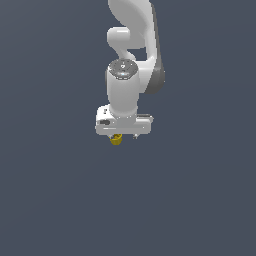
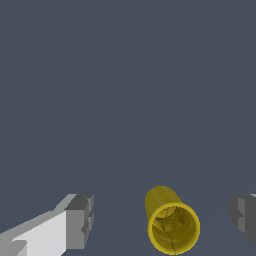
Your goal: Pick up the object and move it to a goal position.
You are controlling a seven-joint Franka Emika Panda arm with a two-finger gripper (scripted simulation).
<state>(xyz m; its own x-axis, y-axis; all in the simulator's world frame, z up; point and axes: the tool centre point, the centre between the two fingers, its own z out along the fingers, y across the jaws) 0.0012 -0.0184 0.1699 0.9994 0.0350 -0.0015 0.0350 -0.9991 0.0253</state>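
The gripper (image 2: 162,225) is spread wide, its fingers (image 2: 80,221) clear of the yellow cup (image 2: 172,227). The cup lies between them, touching neither, its hollow mouth facing the wrist camera.

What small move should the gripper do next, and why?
Probably shift left in the exterior view, fingers still open. In the wrist view the yellow cup sits between the two open fingers, touching neither, nearer one than the other. The gripper is still off to the right of it in the exterior view, so it should be centred over the cup before closing.

No readable text, label, brand, number or sign appears in either view.
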